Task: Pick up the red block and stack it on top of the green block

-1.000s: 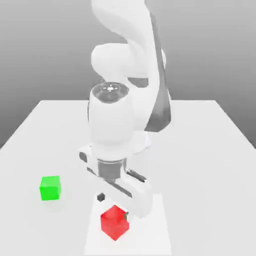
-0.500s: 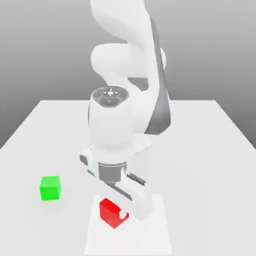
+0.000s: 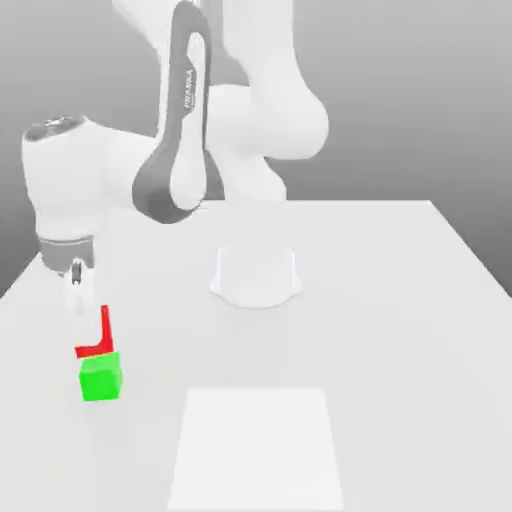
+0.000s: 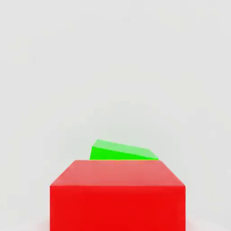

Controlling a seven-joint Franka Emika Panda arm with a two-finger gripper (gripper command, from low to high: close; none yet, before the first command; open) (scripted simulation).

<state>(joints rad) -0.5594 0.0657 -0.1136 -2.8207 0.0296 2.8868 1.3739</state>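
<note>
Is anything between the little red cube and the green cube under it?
Nothing: in the exterior view the glossy red cube sits right above the plain green cube.

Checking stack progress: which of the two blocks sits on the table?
The green block; it rests on the table, while the red block hangs just above it.

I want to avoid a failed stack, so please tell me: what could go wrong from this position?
1. In the exterior view the red block sits just above the green block, seemingly slightly toward that view's left; released so, it may overhang and tip off.
2. In the hand view the green block peeks out beyond the red block, hinting at an offset; lowering could push it sideways.
</note>
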